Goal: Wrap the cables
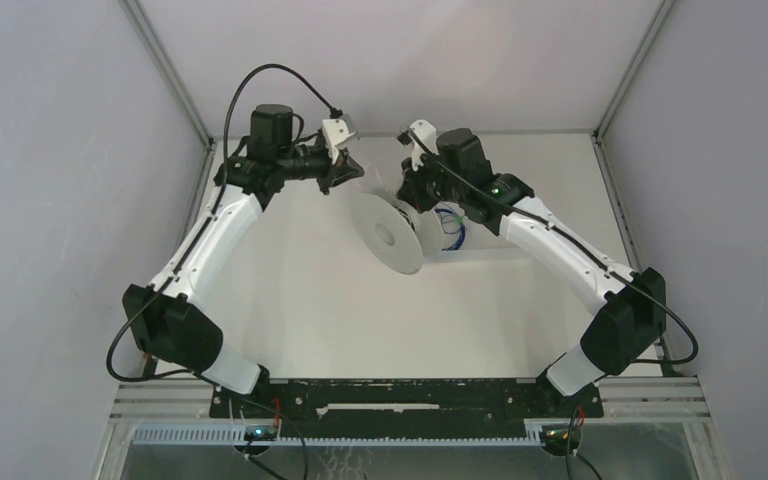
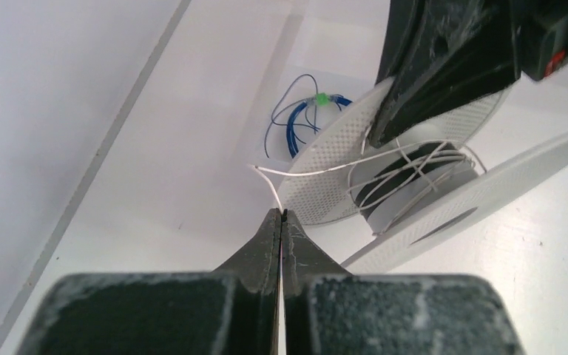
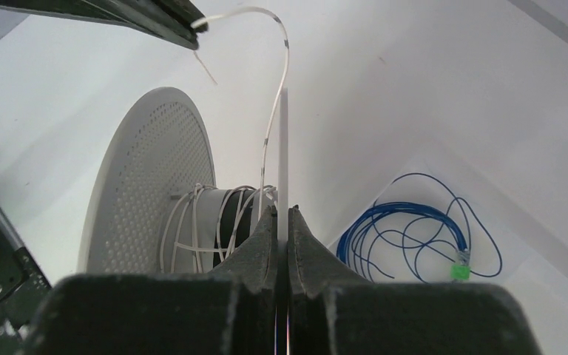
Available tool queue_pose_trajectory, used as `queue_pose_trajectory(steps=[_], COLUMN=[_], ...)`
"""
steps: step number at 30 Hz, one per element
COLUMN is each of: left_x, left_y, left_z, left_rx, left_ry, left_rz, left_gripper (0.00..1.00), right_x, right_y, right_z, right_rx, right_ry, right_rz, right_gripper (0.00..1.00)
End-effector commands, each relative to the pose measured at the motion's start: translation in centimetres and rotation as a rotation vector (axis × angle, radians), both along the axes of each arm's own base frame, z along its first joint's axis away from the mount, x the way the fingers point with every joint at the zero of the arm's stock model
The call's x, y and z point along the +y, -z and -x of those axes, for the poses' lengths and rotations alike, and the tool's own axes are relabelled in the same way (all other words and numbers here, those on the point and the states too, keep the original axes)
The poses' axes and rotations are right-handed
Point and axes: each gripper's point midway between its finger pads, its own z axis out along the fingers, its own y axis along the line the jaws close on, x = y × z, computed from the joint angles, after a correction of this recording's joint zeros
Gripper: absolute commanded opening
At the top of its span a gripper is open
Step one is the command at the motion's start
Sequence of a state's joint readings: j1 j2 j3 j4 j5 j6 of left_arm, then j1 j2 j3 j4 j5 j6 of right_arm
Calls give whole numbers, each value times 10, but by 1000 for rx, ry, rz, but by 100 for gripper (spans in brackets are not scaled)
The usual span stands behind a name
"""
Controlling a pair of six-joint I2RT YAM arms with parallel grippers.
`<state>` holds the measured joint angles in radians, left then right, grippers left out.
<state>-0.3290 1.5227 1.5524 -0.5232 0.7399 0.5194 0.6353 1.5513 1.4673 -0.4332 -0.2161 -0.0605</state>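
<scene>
Both arms reach from the near edge toward the far middle of the surface (image 1: 300, 310), elbows out to the sides and wrists turned in to face each other.

The left tool (image 2: 281, 215) is pressed fully closed, its tips pinching the white cable (image 2: 318, 171) close to the free end. From there the strand runs right to the spool (image 2: 324, 194), where the rest lies in loose, crossing turns around the hub.

The right tool (image 3: 282, 216) is clamped nearly closed on the thin rim of one spool side, seen edge-on from the right wrist, and holds the spool tilted between the two arms.

A blue cable (image 3: 408, 235) with a green tag lies coiled on the surface just right of the spool.

From the top view the white cable is too fine to follow. The right tool's tips are partly hidden there by the wrist. From the left wrist, the right tool's dark body covers the upper part of the spool.
</scene>
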Motion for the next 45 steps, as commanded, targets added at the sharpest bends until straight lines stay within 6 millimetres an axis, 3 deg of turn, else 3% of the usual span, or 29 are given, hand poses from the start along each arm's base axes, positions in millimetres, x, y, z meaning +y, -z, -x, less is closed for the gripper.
queue_pose_trajectory(steps=[1, 15, 22, 38, 45], left_x=[8, 20, 18, 32, 29], left_y=[-2, 31, 39, 8, 22], left_z=[19, 45, 42, 31, 31], left_rx=[-53, 0, 11, -10, 54], left_ry=[120, 278, 286, 255, 268], left_rz=[1, 10, 27, 81, 109], left_gripper=[0, 0, 0, 0, 0], right_x=[2, -15, -13, -16, -11], right_y=[-62, -79, -83, -69, -88], right_z=[11, 5, 16, 20, 27], right_rx=[-98, 12, 29, -13, 18], right_ry=[-66, -102, -158, -184, -203], right_rz=[-143, -319, -342, -252, -329], right_gripper=[0, 0, 0, 0, 0])
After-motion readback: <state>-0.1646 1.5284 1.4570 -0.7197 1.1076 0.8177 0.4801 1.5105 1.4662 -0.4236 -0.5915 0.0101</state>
